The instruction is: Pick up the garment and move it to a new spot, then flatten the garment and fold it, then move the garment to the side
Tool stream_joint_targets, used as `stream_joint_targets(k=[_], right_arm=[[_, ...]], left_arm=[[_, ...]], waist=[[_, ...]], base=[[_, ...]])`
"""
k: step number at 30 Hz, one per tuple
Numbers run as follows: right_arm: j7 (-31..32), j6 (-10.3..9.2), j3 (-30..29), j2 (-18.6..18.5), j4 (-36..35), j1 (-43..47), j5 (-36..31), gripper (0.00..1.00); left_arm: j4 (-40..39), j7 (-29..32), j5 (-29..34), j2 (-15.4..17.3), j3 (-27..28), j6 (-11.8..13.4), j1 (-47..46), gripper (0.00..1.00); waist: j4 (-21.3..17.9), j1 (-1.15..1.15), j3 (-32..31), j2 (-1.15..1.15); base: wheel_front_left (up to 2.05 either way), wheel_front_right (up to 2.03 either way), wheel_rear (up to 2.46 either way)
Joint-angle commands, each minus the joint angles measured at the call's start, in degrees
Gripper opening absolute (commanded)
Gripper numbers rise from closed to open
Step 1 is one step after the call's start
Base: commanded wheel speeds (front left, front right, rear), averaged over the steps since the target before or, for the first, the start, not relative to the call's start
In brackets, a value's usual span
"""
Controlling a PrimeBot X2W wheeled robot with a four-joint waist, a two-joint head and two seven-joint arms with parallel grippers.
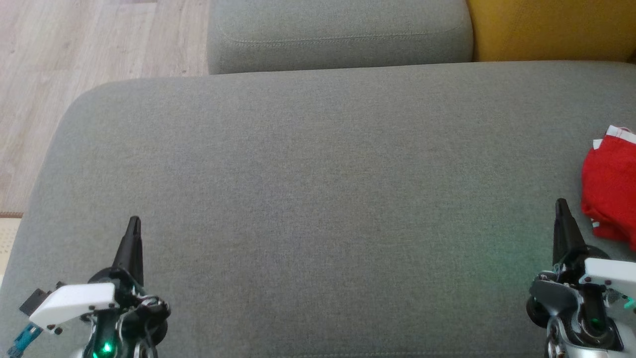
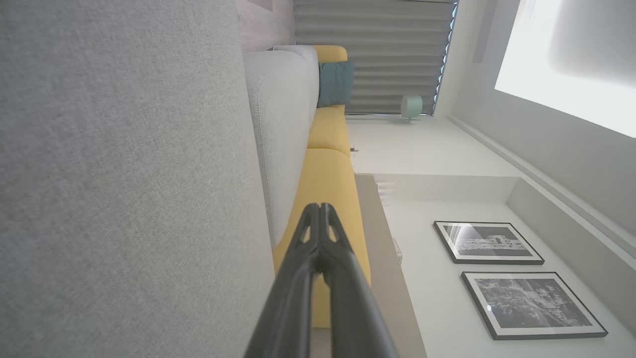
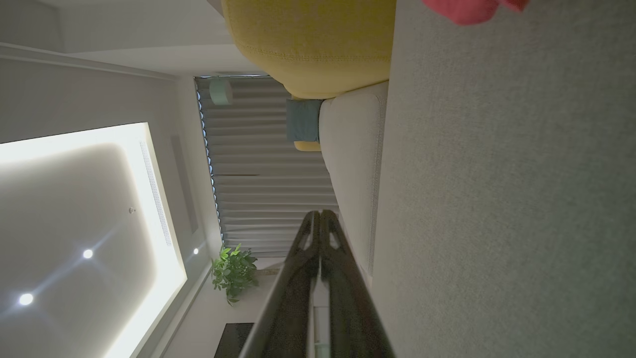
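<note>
The garment (image 1: 610,189) is a bunched red cloth with a white edge, lying on the grey sofa seat (image 1: 318,189) at the far right of the head view; a corner of the garment (image 3: 472,9) shows at the top of the right wrist view. My right gripper (image 1: 561,205) is shut and empty, just left of the garment and apart from it. My left gripper (image 1: 134,222) is shut and empty at the lower left, far from the garment. Both pairs of dark fingers meet at their tips in the wrist views: left gripper (image 2: 320,206), right gripper (image 3: 320,214).
A grey back cushion (image 1: 338,35) lines the far edge of the seat, with a yellow cushion (image 1: 551,27) to its right. Wooden floor (image 1: 59,74) lies beyond the seat's left edge. The broad middle of the seat is bare fabric.
</note>
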Motion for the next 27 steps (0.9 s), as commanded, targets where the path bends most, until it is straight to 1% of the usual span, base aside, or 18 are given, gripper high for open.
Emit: stream_joint_targets(k=[1, 27], right_arm=[[0.35, 0.39, 1.16, -0.25, -2.29, -1.0, 0.4, 0.0], [0.34, 0.39, 1.16, -0.25, -2.3, -1.0, 0.4, 0.0]], left_arm=[[-2.19, 0.49, -0.24, 1.16, 2.03, -0.41, -2.97, 0.0], [-2.2, 0.49, -0.24, 1.16, 2.03, -0.41, -2.97, 0.0]], waist=[[0.0, 0.0, 0.01, 0.0], [0.0, 0.0, 0.01, 0.0]], base=[[0.0, 0.0, 0.0], [0.0, 0.0, 0.0]])
